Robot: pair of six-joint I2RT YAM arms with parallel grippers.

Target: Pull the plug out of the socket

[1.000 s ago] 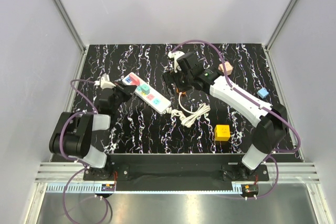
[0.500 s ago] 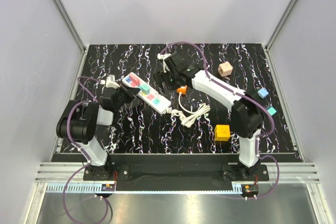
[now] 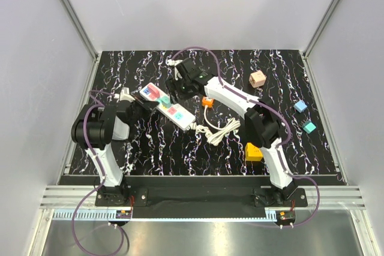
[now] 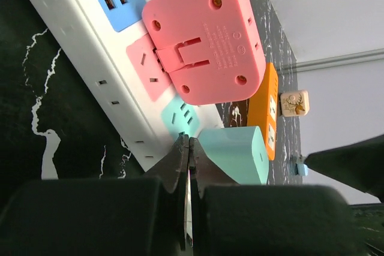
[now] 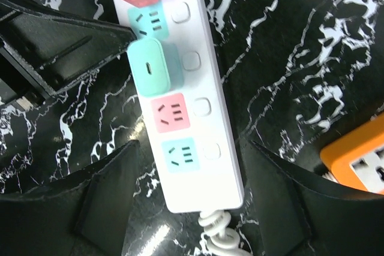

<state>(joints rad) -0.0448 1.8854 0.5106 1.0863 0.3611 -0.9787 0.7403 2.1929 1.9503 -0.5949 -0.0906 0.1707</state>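
Pink plug (image 4: 207,34) and teal plug (image 5: 153,67) sit in the white socket (image 5: 217,82).

Smooth white plastic socket (image 5: 207,82), matt pink plug (image 4: 207,37) and teal plug (image 5: 153,67), glossy black marbled tabletop (image 5: 288,58).

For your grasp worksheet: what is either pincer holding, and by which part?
Nothing. Left pincer is shut beside the teal plug; right pincer is open over the strip.

White-and-black arms (image 3: 231,95), purple cables (image 3: 198,48)
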